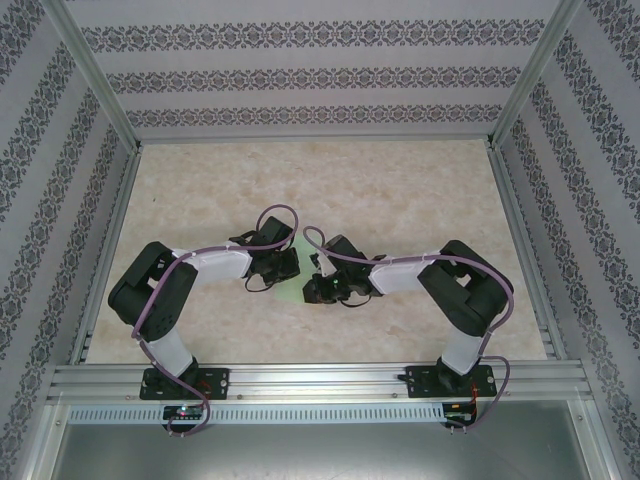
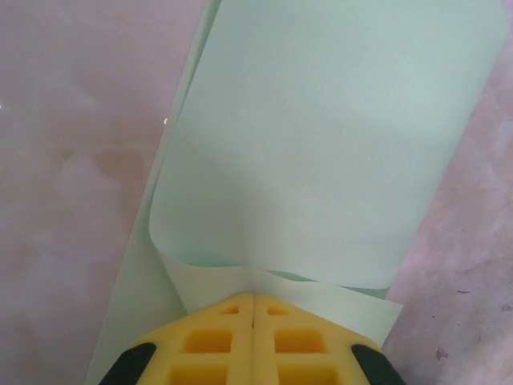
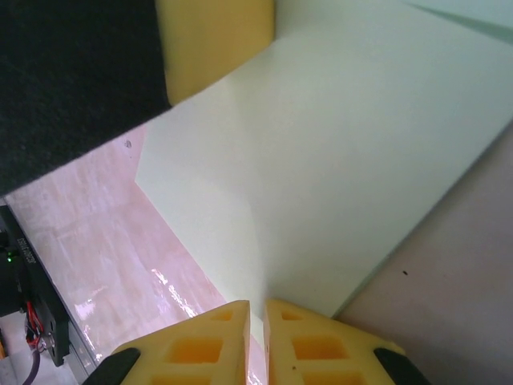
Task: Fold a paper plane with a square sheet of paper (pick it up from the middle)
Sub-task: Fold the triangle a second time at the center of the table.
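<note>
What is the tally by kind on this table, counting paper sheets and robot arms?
mint-green paper sheet: 1
robot arms: 2, the left arm and the right arm
Total: 3

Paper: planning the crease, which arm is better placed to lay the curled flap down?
Probably left: the left claw pinches the paper where it curls over; the right claw is part open at another edge.
</note>
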Motion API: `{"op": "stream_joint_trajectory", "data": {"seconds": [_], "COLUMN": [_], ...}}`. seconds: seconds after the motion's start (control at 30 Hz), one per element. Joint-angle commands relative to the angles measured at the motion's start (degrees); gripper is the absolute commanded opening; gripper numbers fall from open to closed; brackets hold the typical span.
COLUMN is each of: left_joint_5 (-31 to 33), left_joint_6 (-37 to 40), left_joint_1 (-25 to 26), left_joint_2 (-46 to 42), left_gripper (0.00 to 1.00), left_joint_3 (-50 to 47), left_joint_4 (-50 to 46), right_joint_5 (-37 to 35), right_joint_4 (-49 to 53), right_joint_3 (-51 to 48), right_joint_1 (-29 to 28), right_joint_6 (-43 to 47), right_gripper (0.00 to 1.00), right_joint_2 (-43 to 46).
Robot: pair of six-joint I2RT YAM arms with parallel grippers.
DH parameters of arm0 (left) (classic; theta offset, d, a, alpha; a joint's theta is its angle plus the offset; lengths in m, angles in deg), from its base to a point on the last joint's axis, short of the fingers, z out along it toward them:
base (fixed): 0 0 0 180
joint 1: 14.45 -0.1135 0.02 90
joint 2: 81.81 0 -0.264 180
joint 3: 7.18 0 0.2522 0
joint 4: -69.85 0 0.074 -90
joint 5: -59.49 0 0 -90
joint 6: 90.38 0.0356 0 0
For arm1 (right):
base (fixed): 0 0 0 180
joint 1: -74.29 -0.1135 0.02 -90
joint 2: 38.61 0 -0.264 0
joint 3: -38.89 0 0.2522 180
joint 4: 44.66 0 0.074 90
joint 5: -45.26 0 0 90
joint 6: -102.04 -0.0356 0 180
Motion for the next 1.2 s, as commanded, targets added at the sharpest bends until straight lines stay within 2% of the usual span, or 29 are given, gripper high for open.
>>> {"op": "stream_joint_trajectory", "data": {"seconds": [0.0,0.2,0.53,0.8,1.1,1.17], "left_joint_5": [2.0,1.8,1.5,1.2,0.7,0.5], "left_joint_6": [0.3,0.3,0.5,0.6,0.5,0.5], "left_joint_1": [0.5,0.5,0.5,0.6,0.6,0.6], "left_joint_2": [2.0,1.9,1.7,1.5,1.2,1.1], "left_gripper": [0.04,0.04,0.04,0.04,0.04,0.04], "left_joint_3": [-0.8,-0.7,-0.9,-0.8,-0.6,-0.5], "left_joint_4": [-2.5,-2.5,-2.2,-2.1,-1.8,-1.8], "right_joint_5": [-0.2,1.4,-2.4,-3.7,-6.2,-6.8], "right_joint_4": [8.1,7.7,17.1,14.3,9.1,11.3], "right_joint_3": [-3.2,-4.1,0.4,5.8,9.8,10.5], "right_joint_1": [-1.0,-1.2,-1.4,-1.7,-1.8,-1.9], "right_joint_6": [-0.5,-0.5,1.6,-1.9,-8.3,-8.4], "right_gripper": [0.13,0.13,0.13,0.13,0.13,0.12], "right_joint_2": [0.0,0.4,4.1,9.0,0.1,-1.6]}}
